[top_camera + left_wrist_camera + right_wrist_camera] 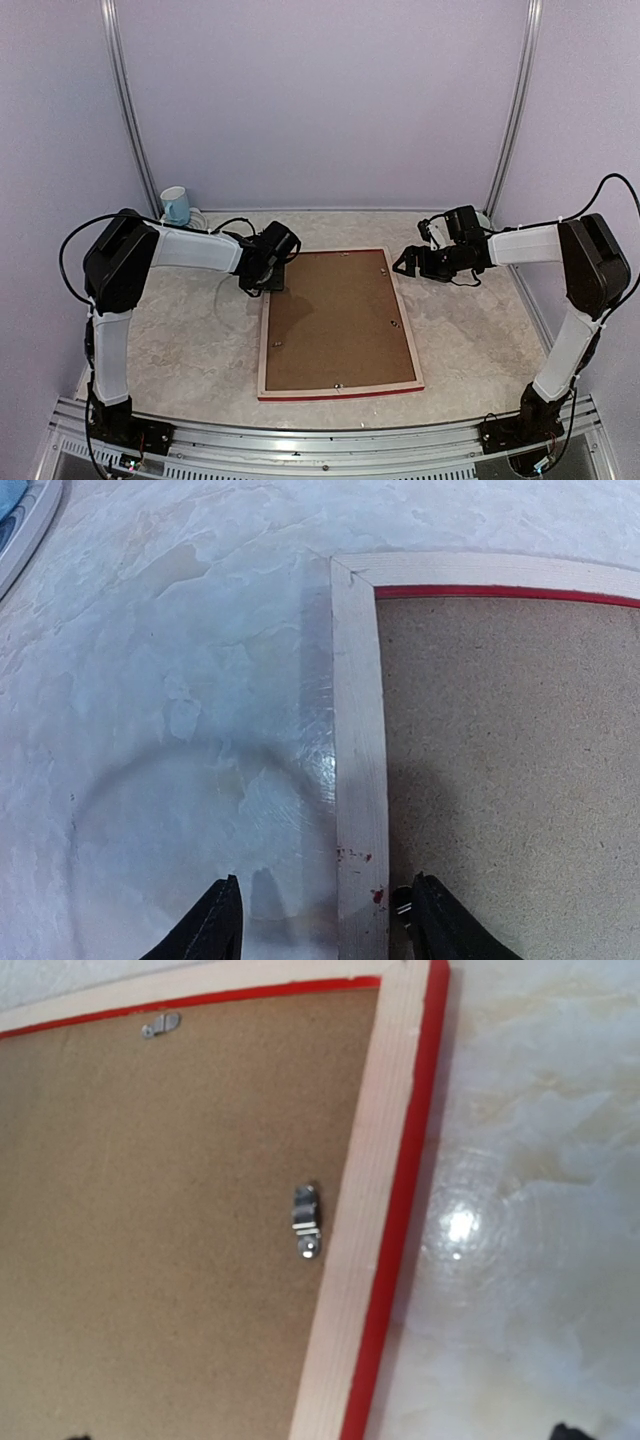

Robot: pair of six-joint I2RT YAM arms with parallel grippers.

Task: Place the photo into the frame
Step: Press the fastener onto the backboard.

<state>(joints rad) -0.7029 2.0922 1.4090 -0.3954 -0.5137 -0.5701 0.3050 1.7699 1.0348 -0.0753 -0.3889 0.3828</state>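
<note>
The frame (264,345) lies face down on the table (180,340). Its pale wooden back is up, and a thin red line shows along its edges. A brown backing board (338,320) fills it, held by small metal turn clips (306,1222). The photo is not visible in any view, and whether it sits under the board cannot be told.

The frame's long axis runs from the arms' bases away to the far side, slightly tilted. Both arms work at its far short end.

The left gripper (322,885) is spread open and holds nothing. The frame's left rail runs straight between its fingers, with one fingertip (225,920) over bare table and the other over the board. The far-left corner lies just ahead of the tips, and the rest of the frame stretches to this gripper's right and behind it.

The right gripper (408,262) hangs just beside the far-right corner, with the frame to its left. Only dark tips show at the bottom corners of its wrist view, set wide apart, so it looks open and empty.

The left gripper seems the nearer, being already astride a rail. Any next move probably starts with the clips, the nearest lying ahead of the right gripper.

No brand, label or writing can be read anywhere.
</note>
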